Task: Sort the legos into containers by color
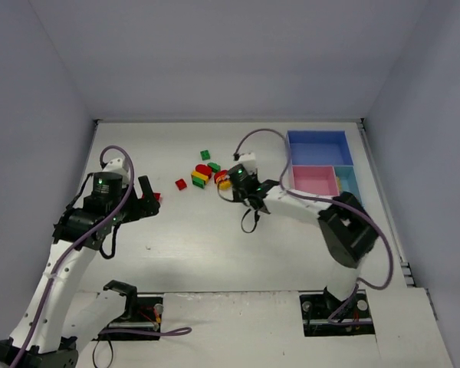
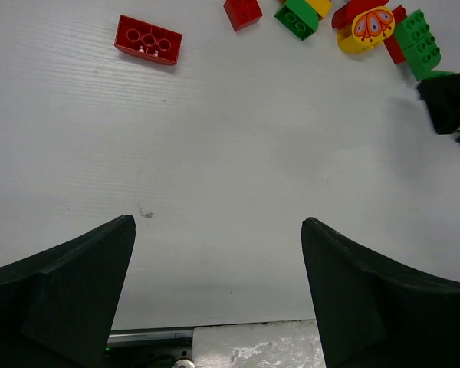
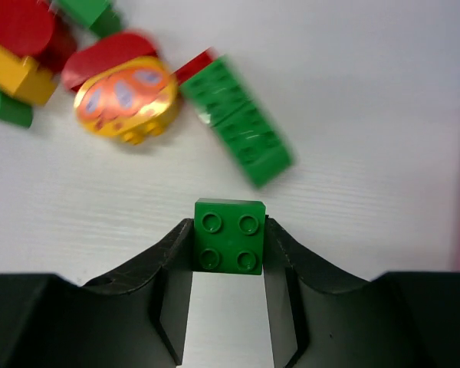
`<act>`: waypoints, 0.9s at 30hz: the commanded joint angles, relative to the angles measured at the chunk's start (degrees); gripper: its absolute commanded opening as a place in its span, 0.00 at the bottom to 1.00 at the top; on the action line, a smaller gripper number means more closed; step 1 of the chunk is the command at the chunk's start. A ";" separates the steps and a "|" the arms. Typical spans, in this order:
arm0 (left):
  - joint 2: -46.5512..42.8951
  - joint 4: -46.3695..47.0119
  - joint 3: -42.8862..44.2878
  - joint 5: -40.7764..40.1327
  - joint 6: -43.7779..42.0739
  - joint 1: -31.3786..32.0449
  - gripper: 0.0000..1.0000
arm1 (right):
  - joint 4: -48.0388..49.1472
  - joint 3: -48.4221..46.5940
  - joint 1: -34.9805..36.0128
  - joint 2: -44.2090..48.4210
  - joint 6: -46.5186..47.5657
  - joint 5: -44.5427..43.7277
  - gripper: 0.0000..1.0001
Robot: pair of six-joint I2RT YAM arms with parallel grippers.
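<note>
My right gripper (image 3: 230, 230) is shut on a small green four-stud lego (image 3: 230, 236), held just above the table. Ahead of it lie a long green brick (image 3: 238, 123), a yellow rounded piece with a butterfly print (image 3: 126, 103) under a red cap, and more red, yellow and green legos (image 1: 207, 172). In the top view this gripper (image 1: 234, 182) is at the right edge of that cluster. The joined containers stand at the back right: blue (image 1: 318, 138), pink (image 1: 314, 181), light-blue (image 1: 348, 182). My left gripper (image 2: 218, 226) is open and empty, with a red brick (image 2: 148, 40) ahead of it.
A single green lego (image 1: 205, 155) and a small red one (image 1: 181, 184) lie apart from the cluster. So does the red brick (image 1: 156, 198) ahead of my left gripper (image 1: 146, 196). Walls close the table at the back and both sides.
</note>
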State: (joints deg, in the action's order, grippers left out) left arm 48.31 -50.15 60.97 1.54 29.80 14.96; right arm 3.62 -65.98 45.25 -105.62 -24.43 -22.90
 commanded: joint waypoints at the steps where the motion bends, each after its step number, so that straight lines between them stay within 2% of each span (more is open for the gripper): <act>1: 1.78 3.83 2.93 0.39 -0.53 0.24 0.83 | 1.48 4.25 -6.73 13.58 2.45 -1.01 0.01; 5: 3.54 5.24 3.19 1.09 -0.62 0.24 0.83 | -0.45 10.07 -14.39 23.51 3.86 0.39 0.04; 11: 5.82 6.82 4.16 2.76 -0.54 0.24 0.83 | -1.95 16.92 -27.21 29.50 3.51 5.57 0.07; 17: 6.88 7.44 4.33 3.29 -0.27 0.24 0.83 | -2.56 20.18 -33.82 28.99 2.89 8.38 0.09; 19: 7.06 7.44 4.24 3.64 -0.18 0.24 0.83 | -2.56 20.53 -36.81 28.28 2.72 10.05 0.13; 20: 7.06 7.44 4.24 3.64 -0.18 0.24 0.83 | -2.56 20.27 -37.34 27.50 2.89 11.37 0.15; 21: 7.14 7.44 4.16 3.64 -0.18 0.24 0.83 | -2.56 20.10 -37.69 27.05 3.24 11.73 0.24; 23: 7.06 7.35 4.16 3.47 -0.18 0.24 0.83 | -2.56 19.48 -37.52 26.61 4.21 12.87 0.33; 24: 7.14 7.26 4.16 3.38 -0.18 0.24 0.83 | -2.48 18.87 -37.52 26.70 4.38 14.01 0.43; 27: 6.97 7.09 4.07 3.38 -0.18 0.16 0.83 | -2.04 17.46 -37.08 27.49 5.61 16.21 0.57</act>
State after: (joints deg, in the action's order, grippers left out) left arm 55.35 -45.56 62.26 4.58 29.78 14.96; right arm -0.56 -45.08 7.62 -79.15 -20.43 -9.91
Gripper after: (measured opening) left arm 0.828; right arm 0.536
